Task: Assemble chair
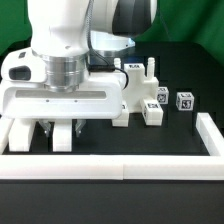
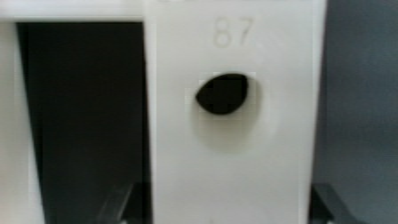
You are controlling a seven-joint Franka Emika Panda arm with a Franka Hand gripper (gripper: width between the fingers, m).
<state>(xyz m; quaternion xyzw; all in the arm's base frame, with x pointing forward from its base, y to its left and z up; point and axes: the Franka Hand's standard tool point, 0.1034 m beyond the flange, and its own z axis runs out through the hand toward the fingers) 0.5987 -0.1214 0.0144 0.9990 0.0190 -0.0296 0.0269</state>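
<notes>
Close by the near border rail (image 1: 110,158), the assembly is judged partly done.
One holed chair panel (image 2: 249,150) is pinched at its edges by the gripper (image 2: 231,205); a pegged part (image 1: 148,75) with two legs joined and loose tagged blocks (image 1: 185,100) are seen toward the exterior view's right.

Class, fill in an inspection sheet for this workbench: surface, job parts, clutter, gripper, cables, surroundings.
Surface: black table, with a white rail along its near edge.
Job's things: white panel with a hole, under the gripper; pegged piece and small tagged blocks on the exterior view's right.
Clutter: nothing seen.
Grippers: gripper low, fingers against both panel edges, seemingly shut on it.
Cables: a black one along the robot arm.
Surroundings: green backdrop; robot arm above.
</notes>
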